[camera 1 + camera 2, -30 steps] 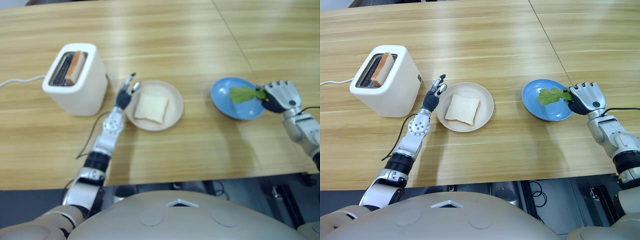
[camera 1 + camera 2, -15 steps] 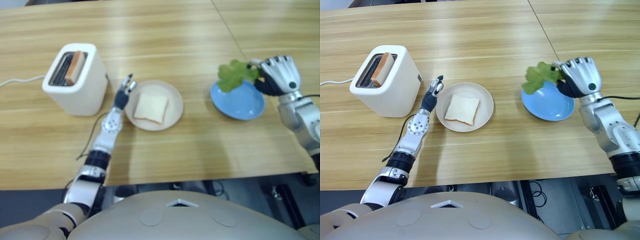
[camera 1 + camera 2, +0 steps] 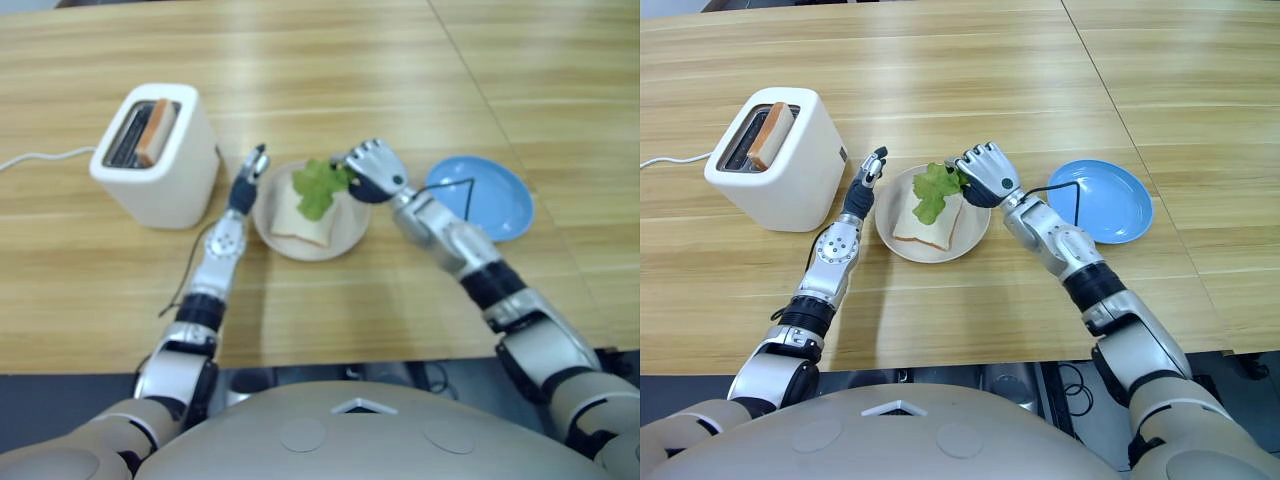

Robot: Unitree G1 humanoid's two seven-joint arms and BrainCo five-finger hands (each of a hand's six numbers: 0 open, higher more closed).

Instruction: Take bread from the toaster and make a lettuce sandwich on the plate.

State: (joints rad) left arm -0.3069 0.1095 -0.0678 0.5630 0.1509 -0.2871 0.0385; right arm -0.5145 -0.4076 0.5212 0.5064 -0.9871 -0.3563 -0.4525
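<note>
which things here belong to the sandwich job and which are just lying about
Job: toaster, toaster slice, plate, plate slice, lettuce, right hand.
Lying about: blue plate, white cord.

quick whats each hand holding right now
Left hand: open, holding nothing, beside the plate.
Right hand: closed on the lettuce leaf, above the bread slice on the plate.

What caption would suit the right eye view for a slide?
Right hand holds lettuce over bread on the plate; another slice sits in the toaster.
</note>
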